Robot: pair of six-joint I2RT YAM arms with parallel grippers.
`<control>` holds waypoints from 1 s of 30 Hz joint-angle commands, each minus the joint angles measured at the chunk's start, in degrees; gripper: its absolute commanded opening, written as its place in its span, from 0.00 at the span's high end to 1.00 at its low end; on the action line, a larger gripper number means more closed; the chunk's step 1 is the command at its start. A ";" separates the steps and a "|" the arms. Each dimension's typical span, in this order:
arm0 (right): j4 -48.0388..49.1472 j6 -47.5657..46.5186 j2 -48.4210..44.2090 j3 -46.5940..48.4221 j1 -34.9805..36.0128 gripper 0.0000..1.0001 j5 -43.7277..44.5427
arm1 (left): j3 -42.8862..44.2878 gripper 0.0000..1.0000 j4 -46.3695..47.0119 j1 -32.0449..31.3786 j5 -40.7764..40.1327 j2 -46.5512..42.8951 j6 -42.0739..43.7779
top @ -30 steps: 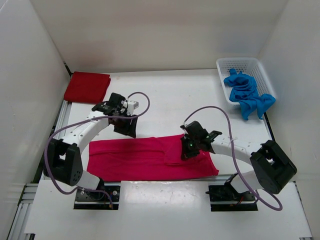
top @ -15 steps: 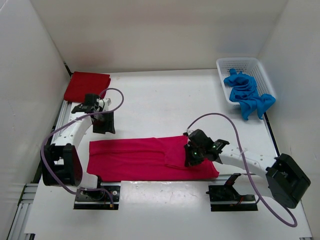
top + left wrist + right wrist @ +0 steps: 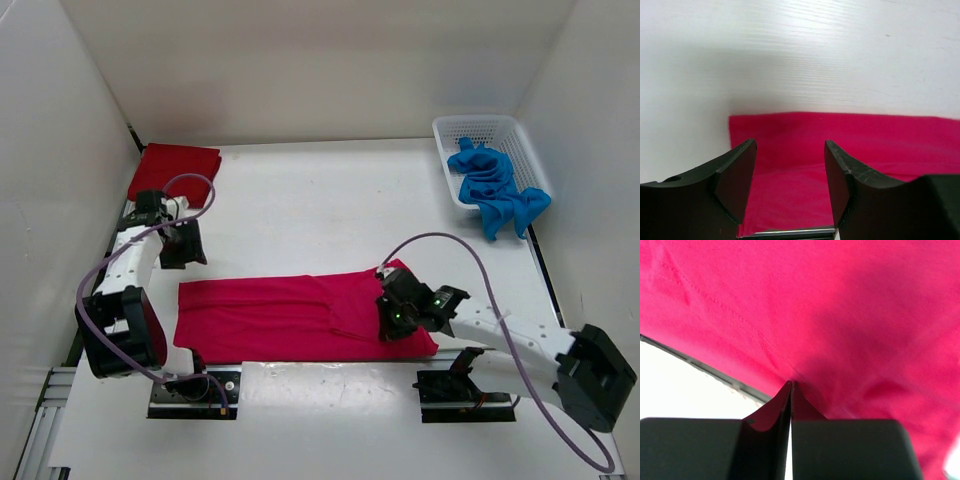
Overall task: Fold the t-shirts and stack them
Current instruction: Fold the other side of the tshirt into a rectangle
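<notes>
Folding the pink shirt [image 3: 270, 318] looks like the step in hand; counting red shirt [image 3: 175, 172] as done (flat, far-left corner of table [image 3: 340, 190]), blue shirt [image 3: 490, 185] as pending (bunched in basket [image 3: 475, 122], far right, spilling over its near rim)

Top: pink shirt laid as a long band along the near edge, flap doubled over at its right end; right gripper [image 3: 395, 318] down on that flap, left gripper [image 3: 183, 245] over bare table just beyond the band's left end, touching neither shirt

Left wrist: fingers [image 3: 735, 180] spread, nothing between, pink left end just ahead

Right wrist: fingers [image 3: 765, 440] pressed together on a pink fold, creases running into the tips

Next, probably: drop left, pinch the left end, carry it rightward to halve the band; open right pinch to release the flap
</notes>
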 commanded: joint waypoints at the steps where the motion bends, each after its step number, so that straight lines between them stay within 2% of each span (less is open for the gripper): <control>1: -8.23 -1.27 -5.89 7.04 -0.72 0.76 8.59 | 1.22 0.32 0.71 2.59 -1.40 -3.43 0.21; 2: -9.11 -1.88 -6.69 9.58 -1.69 0.64 10.44 | -0.26 0.31 0.71 3.12 -2.37 -3.43 0.21; 4: -9.65 -3.98 -6.70 11.71 -6.43 0.48 11.51 | -1.15 0.31 0.71 3.12 -4.30 -2.81 0.21; 6: -9.65 -5.31 -2.85 14.77 -12.75 0.45 9.94 | -1.85 0.31 0.71 3.82 -5.45 -1.24 0.21; 10: -6.85 -6.54 7.52 19.01 -23.30 0.45 4.77 | -2.91 0.31 1.85 4.88 -5.98 0.87 0.21; 11: -6.22 -6.55 12.07 19.71 -26.28 0.41 4.14 | -2.91 0.31 2.37 4.88 -5.98 0.88 0.21; 15: -2.80 -7.60 20.36 22.70 -30.43 0.32 0.80 | -3.97 0.30 2.38 5.41 -4.93 1.41 0.21; 21: 1.16 -8.13 26.35 25.43 -31.05 0.32 -1.75 | -6.61 0.32 2.91 5.41 -3.61 1.41 0.21; 26: 4.07 -6.20 27.66 26.13 -32.81 0.40 -3.52 | -7.13 0.39 3.43 5.41 -2.99 3.51 0.21; 30: 4.07 -6.20 31.87 28.06 -33.34 0.52 -3.52 | -6.52 0.42 4.05 5.41 -2.99 5.88 0.21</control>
